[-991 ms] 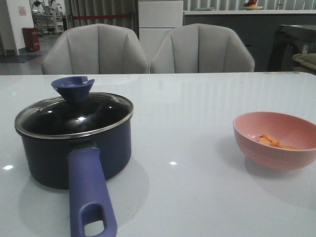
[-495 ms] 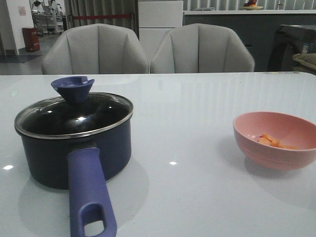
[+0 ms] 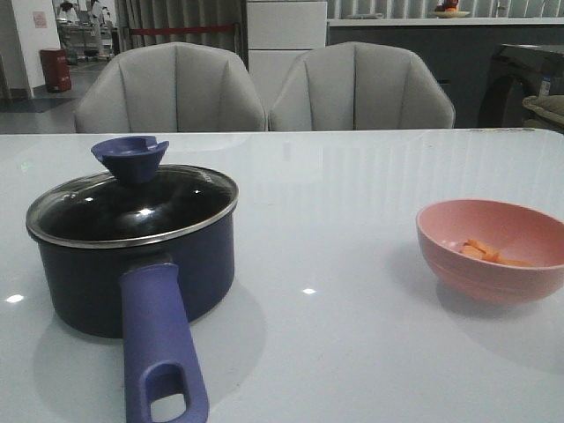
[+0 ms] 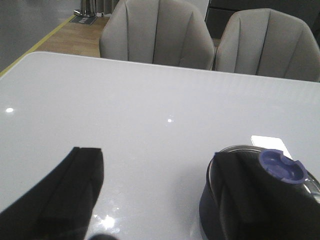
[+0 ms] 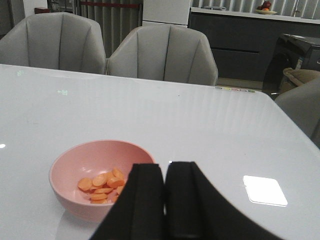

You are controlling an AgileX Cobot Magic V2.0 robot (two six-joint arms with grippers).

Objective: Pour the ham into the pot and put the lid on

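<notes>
Pot: dark navy saucepan on a glossy white table, its purple-blue handle pointing toward the camera.
Lid: glass, metal-rimmed, seated on the pot, with a blue funnel knob on top.
Pink bowl: well to the right of the pot.
Ham: orange slices lying inside the pink bowl.
Left gripper: fingers spread wide, holding nothing, one finger beside the pot's lid.
Right gripper: fingers pressed together, holding nothing, near the pink bowl.
Chairs: two grey ones behind the table, beyond the pot.
</notes>
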